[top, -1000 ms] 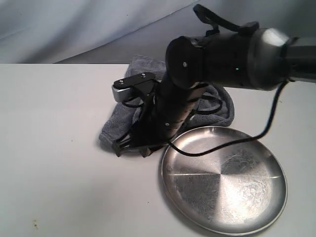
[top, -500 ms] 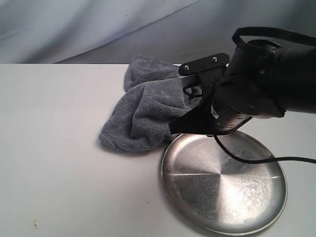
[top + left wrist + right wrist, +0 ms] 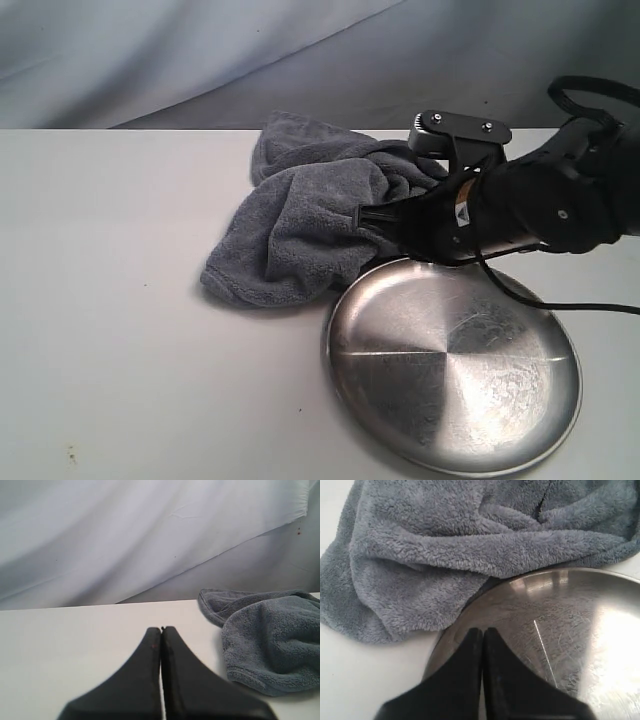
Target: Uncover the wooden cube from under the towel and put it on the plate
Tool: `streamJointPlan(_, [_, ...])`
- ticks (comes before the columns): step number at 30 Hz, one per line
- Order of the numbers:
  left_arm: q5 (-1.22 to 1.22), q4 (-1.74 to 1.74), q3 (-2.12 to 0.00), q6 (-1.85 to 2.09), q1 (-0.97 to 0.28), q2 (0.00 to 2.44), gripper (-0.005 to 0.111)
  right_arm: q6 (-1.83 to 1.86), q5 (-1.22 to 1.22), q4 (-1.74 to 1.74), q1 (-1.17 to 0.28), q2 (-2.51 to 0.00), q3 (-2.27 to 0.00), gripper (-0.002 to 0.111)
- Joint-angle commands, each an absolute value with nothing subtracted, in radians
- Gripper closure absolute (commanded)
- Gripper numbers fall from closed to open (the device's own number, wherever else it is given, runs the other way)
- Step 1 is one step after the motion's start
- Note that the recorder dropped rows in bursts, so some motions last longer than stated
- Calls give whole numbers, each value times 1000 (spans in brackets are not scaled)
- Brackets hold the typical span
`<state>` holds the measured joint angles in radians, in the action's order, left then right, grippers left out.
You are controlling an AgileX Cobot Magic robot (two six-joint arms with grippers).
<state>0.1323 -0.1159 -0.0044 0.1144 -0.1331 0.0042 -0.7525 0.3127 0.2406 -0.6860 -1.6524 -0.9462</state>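
The dark grey towel (image 3: pixel 300 225) lies bunched on the white table, touching the far-left rim of the steel plate (image 3: pixel 450 370). The wooden cube does not show; the towel's mound hides whatever is beneath. My right gripper (image 3: pixel 362 215) is shut and empty, with its tips at the towel's right side just above the plate's far rim. In the right wrist view that gripper (image 3: pixel 483 630) hovers over the plate (image 3: pixel 555 630), and the towel (image 3: pixel 470 545) is just ahead. My left gripper (image 3: pixel 161 629) is shut and empty over bare table, with the towel (image 3: pixel 272 640) off to one side.
A pale cloth backdrop (image 3: pixel 200 60) rises behind the table. The right arm's black body and cable (image 3: pixel 540 215) hang over the plate's far edge. White tabletop (image 3: pixel 110 330) stretches to the left of the towel and plate.
The right arm has swung right, from the towel's front-left edge to its right side by the plate's far rim. The towel looks unchanged.
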Motion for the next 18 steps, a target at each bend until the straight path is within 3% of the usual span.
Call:
streamJointPlan(1, [132,-118,0,112,-138,0,107,-643,244,202,-630,-1644,-945,108])
streamJointPlan(5, [132,-118,0,112,-138,0,107,-625,170,200,-604,-1645,-945,104])
streamJointPlan(9, [132,-118,0,112,-138,0,107,-625,127,197,-588,-1648,-959,78])
streamJointPlan(13, [132,-118,0,112,-138,0,107,-543,355,166,-588,-1735,-1141,55])
streamJointPlan(18, [132,-118,0,112,-138,0,107,-342,630,-55,-590,-1903,-1420,43])
